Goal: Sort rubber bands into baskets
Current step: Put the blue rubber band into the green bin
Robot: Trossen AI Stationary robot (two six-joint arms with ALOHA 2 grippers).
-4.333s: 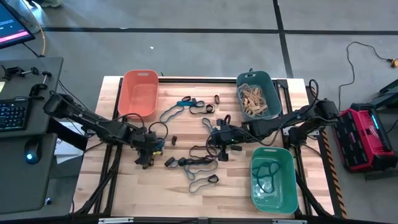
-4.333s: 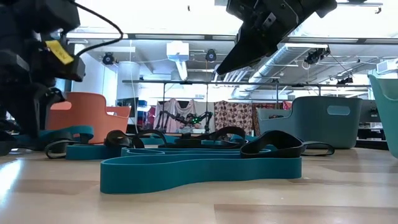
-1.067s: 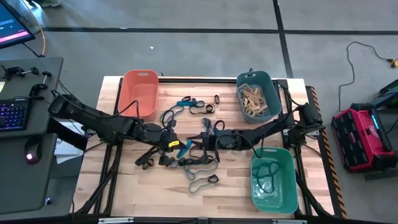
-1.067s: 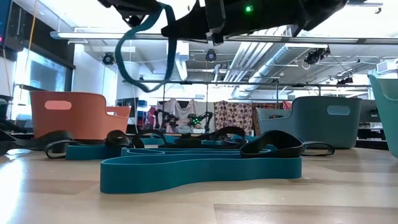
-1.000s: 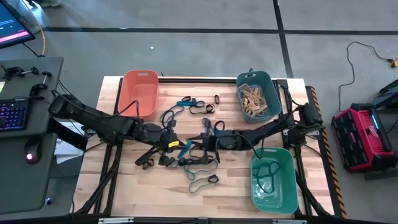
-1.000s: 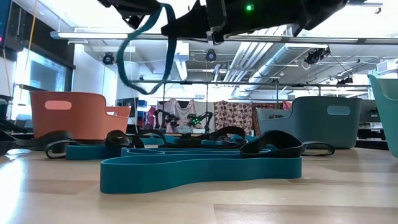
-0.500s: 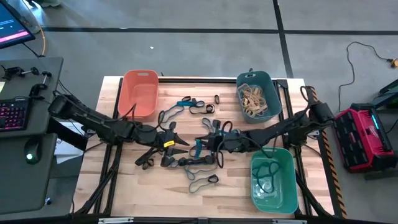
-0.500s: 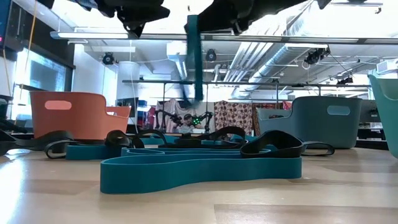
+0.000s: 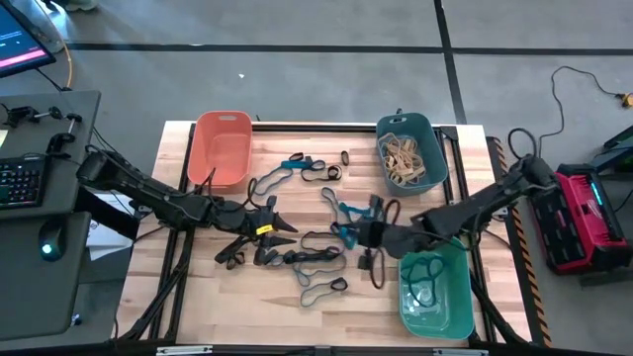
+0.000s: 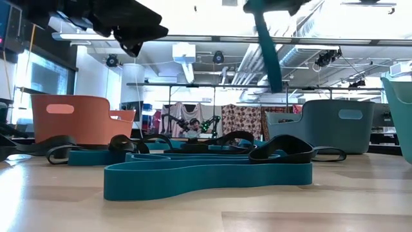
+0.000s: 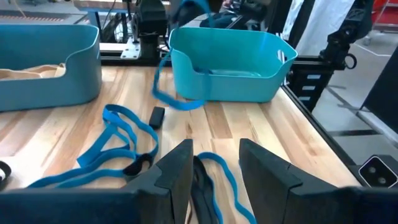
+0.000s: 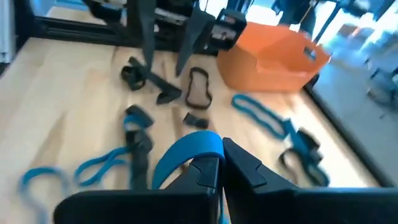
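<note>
Frankly, you get no readable writing here: the only label-like mark is a small yellow tag on the left arm, too small to read. Your right gripper [image 9: 348, 233] has its fingers pinched fully together on a blue rubber band [image 12: 185, 154], a flat, wide loop that hangs limp above the counter [image 9: 198, 297], just beside the light green basket [image 9: 435, 287]. That basket already holds a few dark bands. Your left gripper [image 9: 282, 233] sits near the middle of the counter with its fingers [image 11: 174, 171] parted and nothing between them. Below and around it lie more loose bands [image 9: 316, 259], blue and black, some flat, some twisted into figure-eights. The dark teal basket [image 9: 409, 150] at the far right holds a heap of tan bands [image 9: 403, 155]. The orange-salmon basket [image 9: 222, 146] stands at the far left.
</note>
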